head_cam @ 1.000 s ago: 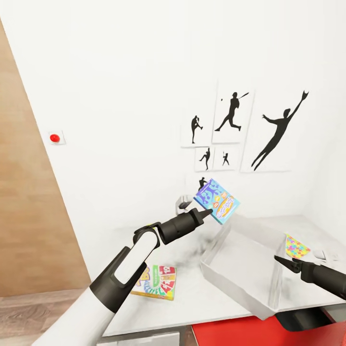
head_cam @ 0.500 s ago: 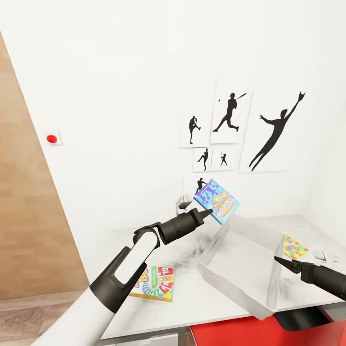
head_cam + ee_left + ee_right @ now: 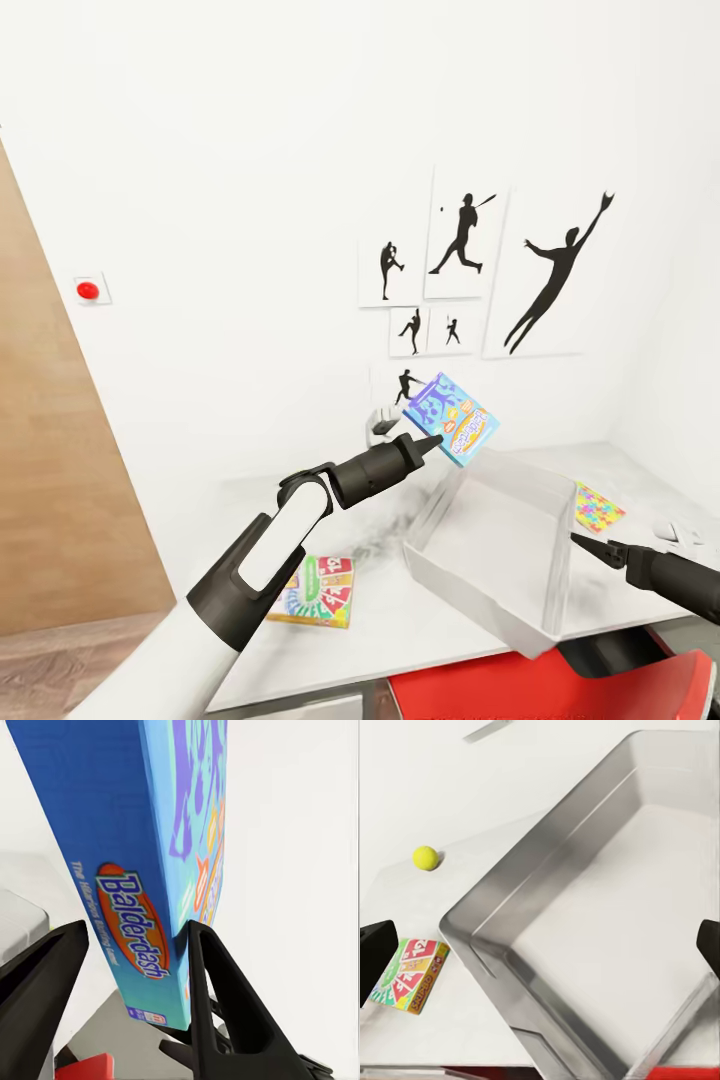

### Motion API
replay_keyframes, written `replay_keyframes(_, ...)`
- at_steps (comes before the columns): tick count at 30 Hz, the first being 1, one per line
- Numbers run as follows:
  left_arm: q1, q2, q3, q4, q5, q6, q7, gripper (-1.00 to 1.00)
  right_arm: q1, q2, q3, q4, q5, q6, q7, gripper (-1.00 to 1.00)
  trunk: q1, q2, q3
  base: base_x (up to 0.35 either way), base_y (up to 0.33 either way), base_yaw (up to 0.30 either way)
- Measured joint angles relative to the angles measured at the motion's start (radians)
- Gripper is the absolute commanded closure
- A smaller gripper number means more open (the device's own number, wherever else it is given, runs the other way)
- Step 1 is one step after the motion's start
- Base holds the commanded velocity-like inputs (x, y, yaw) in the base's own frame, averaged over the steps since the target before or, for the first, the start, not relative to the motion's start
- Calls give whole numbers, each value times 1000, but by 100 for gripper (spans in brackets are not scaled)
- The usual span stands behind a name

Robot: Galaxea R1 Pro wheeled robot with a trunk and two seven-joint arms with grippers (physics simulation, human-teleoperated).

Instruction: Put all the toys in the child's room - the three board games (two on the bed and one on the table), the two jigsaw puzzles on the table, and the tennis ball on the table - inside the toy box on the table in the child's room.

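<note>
Red button (image 3: 88, 290): on the white wall, far left, well apart from everything on the counter.

Lettered game box (image 3: 315, 592): flat on the counter (image 3: 420, 605) near its front edge, left of the bin; not yet packed.

Left fingers (image 3: 437, 438): clamped on the lower edge of the blue game box (image 3: 452, 418), one finger on each broad face, as the left wrist view shows (image 3: 161, 945).

Blue game box: held up in the air, tilted, just over the bin's far-left corner rather than its middle.

Tennis ball (image 3: 425, 857): on the counter beyond the bin's corner, apart from it.

Bin (image 3: 452, 578): lidless and pale grey, at the counter's front edge, nothing inside yet by the look of the right wrist view (image 3: 585, 960).

Puzzle square (image 3: 597, 506): flat on the counter just past the bin's right rim.

Right fingers (image 3: 592, 547): apart, holding nothing, hovering over the bin's right side.

Risk: let go here, the box may strike the rim and tip out onto the counter, since it hangs by the corner.

Risk: the grip is on one thin edge, so the box could swing or slip out if the arm jerks.
</note>
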Motion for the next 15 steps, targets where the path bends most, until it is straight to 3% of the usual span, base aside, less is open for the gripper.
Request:
replay_keyframes(7, 0, 0, -1, 0, 0, 0, 0, 100, 1, -1, 0, 0, 0, 1, 0, -100, 0, 0, 0, 70, -46, -127)
replay_keyframes(15, 0, 0, -1, 0, 0, -1, 1, 100, 1, -1, -1, 0, 0, 2, 0, -100, 0, 0, 0, 95, -61, -26)
